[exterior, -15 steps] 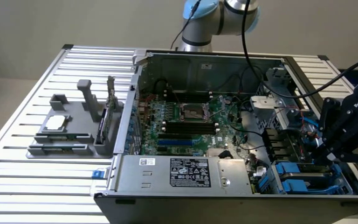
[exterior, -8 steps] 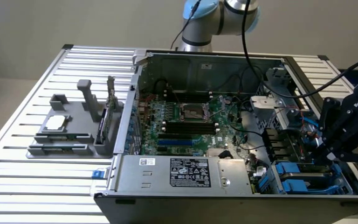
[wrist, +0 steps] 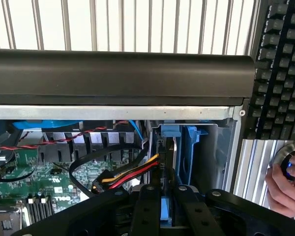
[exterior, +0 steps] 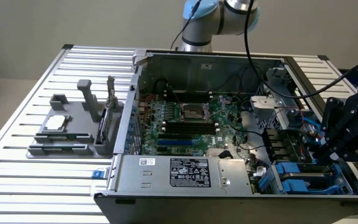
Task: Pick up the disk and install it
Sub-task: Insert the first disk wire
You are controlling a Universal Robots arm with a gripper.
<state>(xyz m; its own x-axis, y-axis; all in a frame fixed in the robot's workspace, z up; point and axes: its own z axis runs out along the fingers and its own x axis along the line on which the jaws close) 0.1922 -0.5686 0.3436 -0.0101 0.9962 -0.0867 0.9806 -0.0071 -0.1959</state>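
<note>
My black two-fingered gripper point(wrist: 165, 192) was drawn narrow around the blue-framed disk point(wrist: 164, 211), seen only edge-on, so I took it for held rather than knew it. It hung low over the drive bays at the exterior view's right end of the open grey metal computer case point(exterior: 185, 65). Just beyond the gripper stood a blue plastic bay bracket point(wrist: 187, 147), a bundle of yellow, red and black wires point(wrist: 132, 174) beside it and the green motherboard point(wrist: 39, 182) past that. Farther off, outside the case wall, lay the white slatted table point(wrist: 113, 24), a black keyboard point(wrist: 280, 64) and a person's hand point(wrist: 285, 184) at a round knob point(wrist: 285, 156).
</note>
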